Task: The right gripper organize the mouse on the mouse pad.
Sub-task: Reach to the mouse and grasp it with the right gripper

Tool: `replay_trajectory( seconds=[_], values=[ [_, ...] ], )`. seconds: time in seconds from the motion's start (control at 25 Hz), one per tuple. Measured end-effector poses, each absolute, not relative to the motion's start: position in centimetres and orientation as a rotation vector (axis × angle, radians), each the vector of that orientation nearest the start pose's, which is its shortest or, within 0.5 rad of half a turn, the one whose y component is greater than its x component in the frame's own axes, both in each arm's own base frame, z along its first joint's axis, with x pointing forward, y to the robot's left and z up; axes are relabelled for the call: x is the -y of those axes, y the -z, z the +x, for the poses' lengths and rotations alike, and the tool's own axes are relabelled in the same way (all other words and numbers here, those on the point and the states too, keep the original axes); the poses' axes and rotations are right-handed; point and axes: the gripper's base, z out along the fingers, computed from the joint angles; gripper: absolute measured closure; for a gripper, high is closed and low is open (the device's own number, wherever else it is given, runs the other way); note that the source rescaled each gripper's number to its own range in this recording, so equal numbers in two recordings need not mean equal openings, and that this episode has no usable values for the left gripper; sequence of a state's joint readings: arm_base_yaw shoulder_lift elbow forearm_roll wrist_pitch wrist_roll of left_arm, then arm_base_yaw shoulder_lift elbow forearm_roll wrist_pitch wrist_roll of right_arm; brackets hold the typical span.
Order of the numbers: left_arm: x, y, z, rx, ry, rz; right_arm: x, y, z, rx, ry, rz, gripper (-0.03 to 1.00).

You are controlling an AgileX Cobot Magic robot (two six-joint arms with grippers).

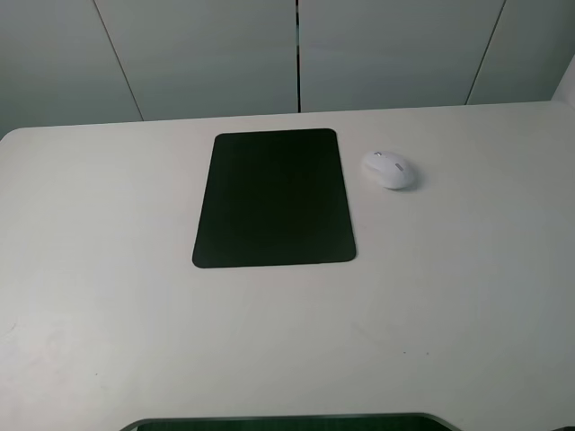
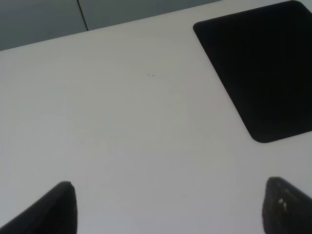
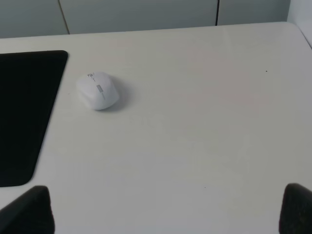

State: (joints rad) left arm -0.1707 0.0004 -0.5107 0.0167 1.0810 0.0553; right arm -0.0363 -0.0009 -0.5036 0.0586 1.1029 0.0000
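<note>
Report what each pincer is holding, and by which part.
Nothing is held. The left pincer and the right pincer are both open over bare table. The mouse lies free on the table beside the mouse pad.

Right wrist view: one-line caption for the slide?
Open right gripper above the white table, facing the mouse, which lies beside, not on, the mouse pad.

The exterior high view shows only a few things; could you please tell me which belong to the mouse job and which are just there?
Job in hand:
mouse, on the table right of the pad, not touching it
mouse pad
right gripper, open

Just there:
left gripper, open
table
grey wall panels
</note>
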Motion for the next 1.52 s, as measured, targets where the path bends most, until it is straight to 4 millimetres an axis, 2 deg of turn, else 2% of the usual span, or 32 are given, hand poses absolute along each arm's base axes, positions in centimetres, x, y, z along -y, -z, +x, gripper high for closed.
replay_trajectory(
  seconds=[1.52],
  values=[
    [-0.25,-27.86,-0.66,-2.042,0.052,0.231,-0.50,-27.50,-0.72,-2.081,-0.048,0.033,-0.03]
  ],
)
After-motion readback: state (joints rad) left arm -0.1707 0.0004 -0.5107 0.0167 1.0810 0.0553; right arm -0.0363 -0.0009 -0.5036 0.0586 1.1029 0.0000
